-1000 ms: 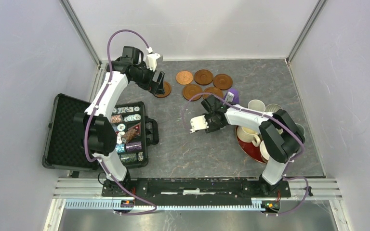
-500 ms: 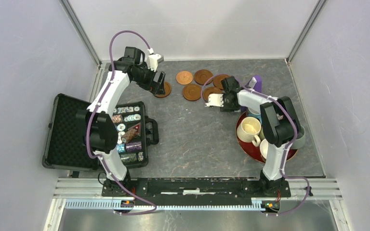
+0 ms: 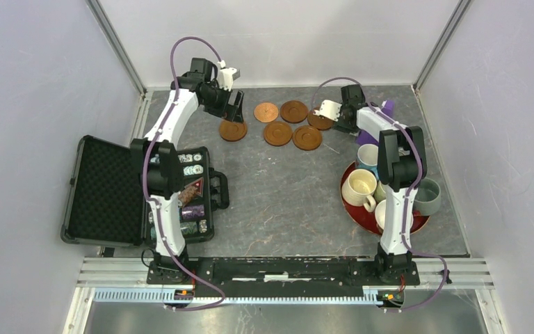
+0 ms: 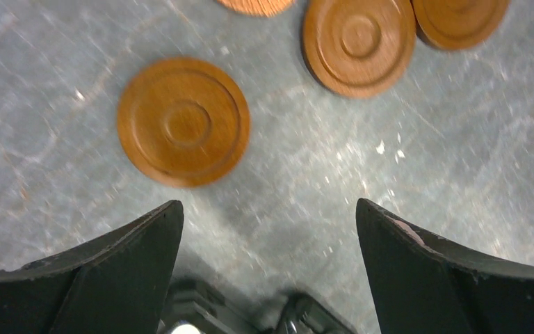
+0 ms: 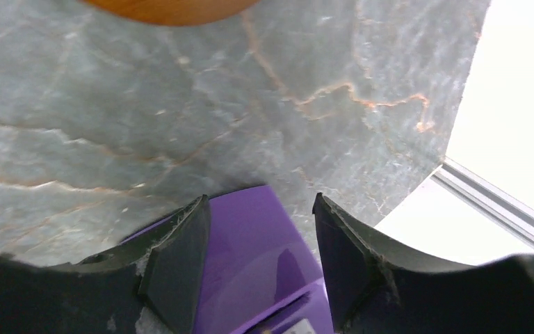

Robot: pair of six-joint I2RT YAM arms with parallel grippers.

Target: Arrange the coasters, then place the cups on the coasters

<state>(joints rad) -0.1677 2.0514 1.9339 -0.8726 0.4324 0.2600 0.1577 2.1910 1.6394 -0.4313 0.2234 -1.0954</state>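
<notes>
Right wrist view: right gripper [image 5: 261,202] straddles purple object [image 5: 250,243], grip unclear, so withdrawing could topple it onto coasters [image 3: 307,138]; left gripper [image 4: 268,205] gapes empty.

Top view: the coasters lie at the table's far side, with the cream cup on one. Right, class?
No. The cream cup stands on the red tray, not on a coaster; the top view shows it. The coasters do lie at the far side.

Coasters [image 3: 278,133] cluster at the far middle of the table [image 3: 285,209], a sixth seemingly half hidden rightmost. The tray [image 3: 361,217] holding cups [image 3: 359,186] lies right, the case [image 3: 97,195] left.
</notes>
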